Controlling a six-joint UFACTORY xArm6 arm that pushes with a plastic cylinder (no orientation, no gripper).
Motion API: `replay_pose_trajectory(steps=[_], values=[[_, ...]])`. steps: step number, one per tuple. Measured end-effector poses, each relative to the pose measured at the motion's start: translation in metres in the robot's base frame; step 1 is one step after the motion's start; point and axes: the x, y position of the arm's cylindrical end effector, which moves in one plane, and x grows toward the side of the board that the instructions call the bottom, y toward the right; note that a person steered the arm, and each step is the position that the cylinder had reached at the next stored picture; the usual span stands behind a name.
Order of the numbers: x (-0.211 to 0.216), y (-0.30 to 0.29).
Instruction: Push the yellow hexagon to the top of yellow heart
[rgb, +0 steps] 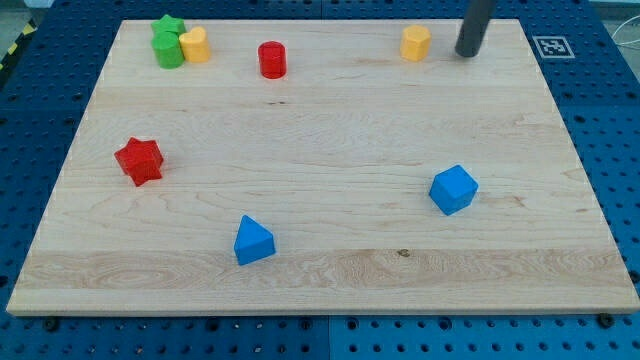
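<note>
The yellow hexagon (416, 43) sits near the view's top, right of centre. My tip (467, 52) rests on the board just to the hexagon's right, a small gap apart from it. The yellow heart (195, 44) sits at the view's top left, touching a green cylinder (168, 51) on its left. The hexagon and the heart lie far apart, at about the same height in the view.
A green star (168, 25) sits just above the green cylinder. A red cylinder (272, 59) stands between heart and hexagon. A red star (139, 160) is at the left, a blue triangle (252, 240) at the bottom centre, a blue cube (453, 189) at the right.
</note>
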Motion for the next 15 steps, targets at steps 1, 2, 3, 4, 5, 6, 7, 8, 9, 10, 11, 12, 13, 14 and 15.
replay_pose_trajectory(steps=[1,2,3,4,5,6,7,8,9,10,11,12,13,14,15], values=[[0.000,-0.030],[-0.006,-0.053],[-0.014,-0.052],[-0.030,-0.052],[-0.034,-0.060],[-0.009,-0.085],[-0.008,-0.114],[-0.020,-0.128],[-0.026,-0.145],[-0.026,-0.158],[-0.036,-0.167],[-0.054,-0.175],[-0.054,-0.190],[-0.053,-0.205],[-0.040,-0.199]])
